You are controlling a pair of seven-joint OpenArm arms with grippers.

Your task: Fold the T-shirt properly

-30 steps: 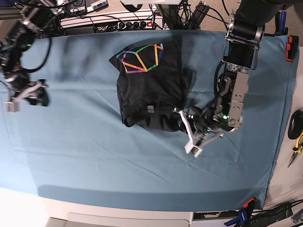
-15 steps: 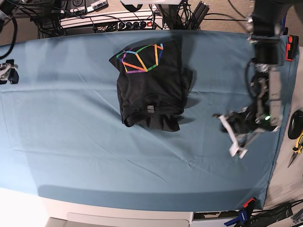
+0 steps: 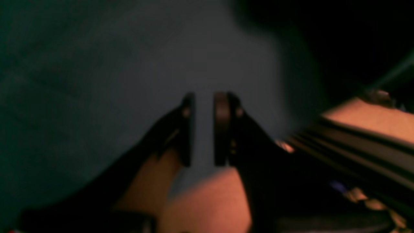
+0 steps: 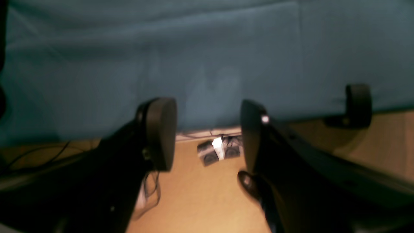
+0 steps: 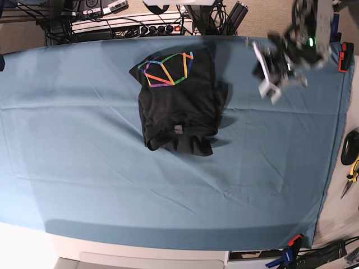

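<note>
The black T-shirt (image 5: pixel 176 103) lies folded into a compact rectangle on the blue table cloth (image 5: pixel 84 168), rainbow line print at its far end and a small grey tag near its front edge. My left gripper (image 5: pixel 267 78) hangs raised over the cloth's far right corner, well away from the shirt. In the blurred left wrist view my left gripper (image 3: pixel 203 129) shows a narrow gap with only cloth behind it. My right gripper (image 4: pixel 207 132) stands wide open and empty over the cloth's edge, with floor below; it does not show in the base view.
A power strip and cables (image 5: pixel 134 25) run behind the table. A red clamp (image 5: pixel 345 56) grips the far right edge. Pliers (image 5: pixel 352 174) and a black object (image 5: pixel 350 147) lie to the right, clamps (image 5: pixel 290 249) at the front. A small device (image 4: pixel 218 150) sits on the floor.
My left arm has lifted away from the shirt's front right corner and swung to the far right corner. My right arm has drawn back past the left edge. The shirt has not moved.
</note>
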